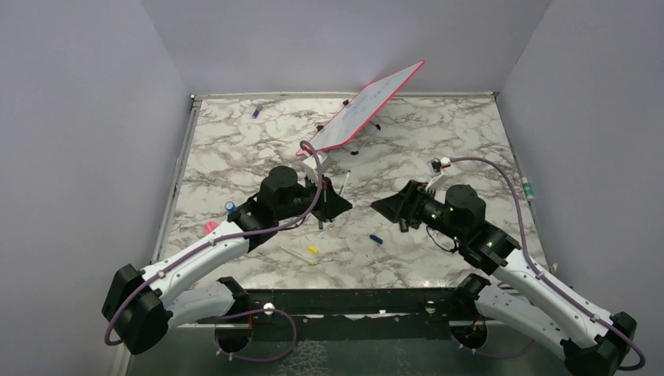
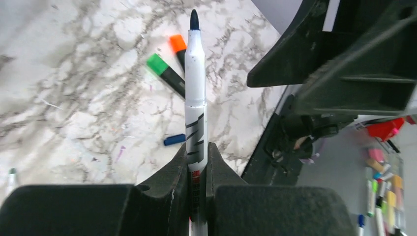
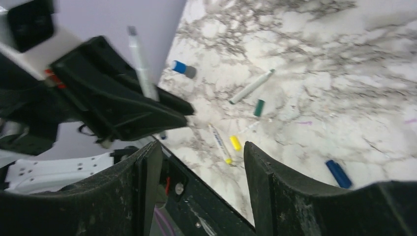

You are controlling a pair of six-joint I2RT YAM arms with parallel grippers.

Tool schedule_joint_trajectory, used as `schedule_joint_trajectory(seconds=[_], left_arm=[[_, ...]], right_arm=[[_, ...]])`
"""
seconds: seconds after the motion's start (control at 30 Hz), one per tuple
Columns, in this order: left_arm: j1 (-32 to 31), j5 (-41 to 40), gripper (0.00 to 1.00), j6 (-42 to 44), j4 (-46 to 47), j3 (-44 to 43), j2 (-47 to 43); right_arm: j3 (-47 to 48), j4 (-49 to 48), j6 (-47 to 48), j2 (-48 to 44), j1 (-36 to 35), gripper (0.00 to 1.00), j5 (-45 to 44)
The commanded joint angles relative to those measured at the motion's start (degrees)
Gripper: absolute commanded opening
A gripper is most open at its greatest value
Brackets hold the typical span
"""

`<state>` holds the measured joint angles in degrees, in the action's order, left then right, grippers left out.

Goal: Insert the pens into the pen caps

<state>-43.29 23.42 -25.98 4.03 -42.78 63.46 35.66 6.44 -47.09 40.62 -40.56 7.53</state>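
Observation:
My left gripper (image 2: 196,147) is shut on a thin white-barrelled pen (image 2: 195,93), uncapped, its dark blue tip pointing away. In the top view this gripper (image 1: 335,201) hovers mid-table, facing my right gripper (image 1: 384,207). The right gripper (image 3: 201,162) is open and empty. A dark blue cap (image 2: 174,139) lies on the marble below the pen; it also shows in the top view (image 1: 376,239) and the right wrist view (image 3: 338,173). A yellow cap (image 3: 235,142) lies beside a yellow-ended pen (image 3: 219,142). A green cap (image 3: 258,107) lies by a green-ended white pen (image 3: 251,87). Green (image 2: 167,73) and orange (image 2: 179,49) highlighters lie together.
A tilted red-edged whiteboard (image 1: 360,117) stands on a stand at the back centre. A small blue item (image 1: 256,111) lies at the far left. A blue-topped cylinder (image 1: 231,207) and a pink object (image 1: 210,229) sit by the left arm. Grey walls surround the table.

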Motion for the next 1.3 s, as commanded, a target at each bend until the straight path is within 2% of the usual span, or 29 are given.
schedule_joint_trajectory(seconds=[0.0,0.13,0.23,0.53,0.77,1.0,1.27], left_arm=[[-0.1,-7.8,0.00,6.1,-1.3,2.6,-7.1],[-0.1,-8.4,0.00,9.1,-3.9,1.7,-11.2],[-0.1,-7.7,0.00,8.0,-2.1,4.2,-13.5],[-0.1,-3.9,0.00,7.1,0.2,4.5,-11.6],[-0.1,-4.4,0.00,7.0,0.7,5.3,-10.9],[-0.1,-6.3,0.00,7.3,0.4,5.8,-11.3],[0.0,-6.5,0.00,7.5,0.1,5.9,-11.4]], right_arm=[[0.8,11.1,4.8,1.6,-0.2,0.66,-8.5],[0.0,14.5,6.3,6.1,-0.2,0.66,-10.1],[0.4,16.1,7.2,12.5,-0.1,0.66,-8.6],[5.5,19.7,8.7,29.9,-0.3,0.64,-8.4],[9.5,20.0,10.9,38.2,-0.2,0.55,-7.1],[11.2,17.6,12.0,44.1,-0.3,0.56,-5.5],[13.5,12.3,14.3,48.8,-1.0,0.56,3.1]])
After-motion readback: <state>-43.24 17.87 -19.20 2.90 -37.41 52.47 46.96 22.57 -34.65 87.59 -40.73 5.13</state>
